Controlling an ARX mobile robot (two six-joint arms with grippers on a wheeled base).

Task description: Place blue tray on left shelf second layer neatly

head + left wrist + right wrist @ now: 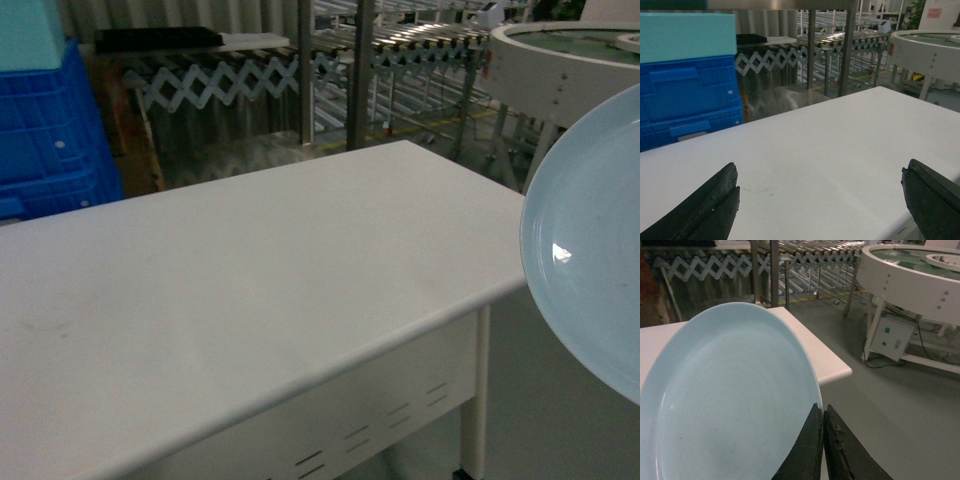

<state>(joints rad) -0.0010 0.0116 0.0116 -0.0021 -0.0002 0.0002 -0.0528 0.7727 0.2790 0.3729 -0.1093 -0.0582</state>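
Note:
The pale blue tray is held tilted in the air off the right end of the white table. In the head view only part of the blue tray shows, at the right edge. My right gripper is shut on the tray's right rim, one finger on each face. My left gripper hangs open over the tabletop with nothing between its fingers. Neither gripper shows in the head view. Behind the table stand the steel uprights of the left shelf, with a shiny flat tier lower down.
Deep blue ribbed crates are stacked at the far left behind the table, with a teal box on top. Roller conveyors run along the back. A round white carousel machine stands on the floor to the right.

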